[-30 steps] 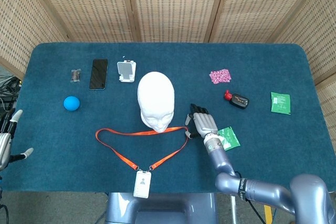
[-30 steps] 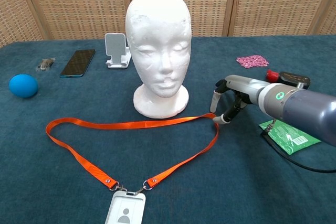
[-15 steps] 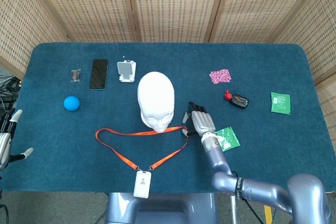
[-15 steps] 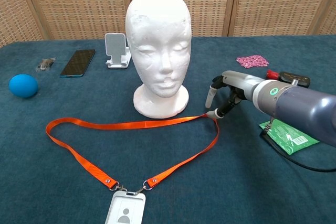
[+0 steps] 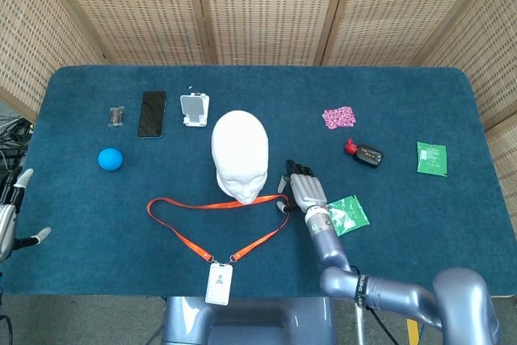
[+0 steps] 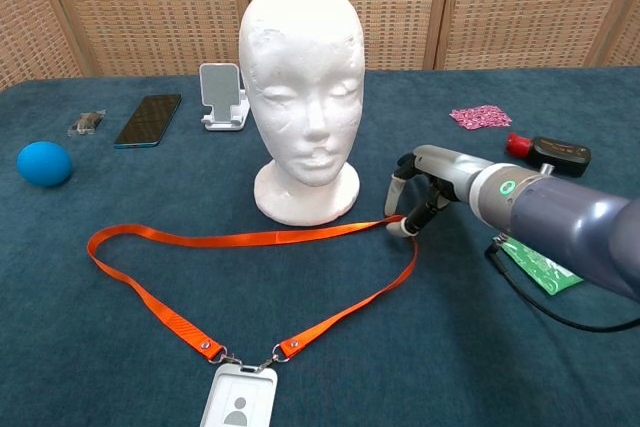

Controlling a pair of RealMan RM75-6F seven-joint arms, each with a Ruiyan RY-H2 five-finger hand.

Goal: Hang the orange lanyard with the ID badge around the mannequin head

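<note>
The white mannequin head (image 5: 240,151) (image 6: 302,57) stands upright at mid-table. In front of it the orange lanyard (image 5: 218,204) (image 6: 240,238) lies flat in a loop, its ID badge (image 5: 218,283) (image 6: 238,407) at the near edge. My right hand (image 5: 303,190) (image 6: 425,192) hovers low over the loop's right bend, fingers curled down and apart, fingertips (image 6: 408,226) touching the strap. The strap still lies flat on the cloth. My left hand (image 5: 10,220) shows only at the far left edge of the head view, off the table, fingers spread and empty.
A blue ball (image 5: 110,158), a black phone (image 5: 151,114), a white phone stand (image 5: 194,110) and a small clip (image 5: 118,115) lie to the left. To the right are a pink item (image 5: 339,117), a red-and-black device (image 5: 365,153) and green packets (image 5: 350,214) (image 5: 430,157).
My right hand has slid left toward the mannequin's base along the strap's right bend, fingertips staying at the strap. The lanyard has barely shifted. The left hand is still.
</note>
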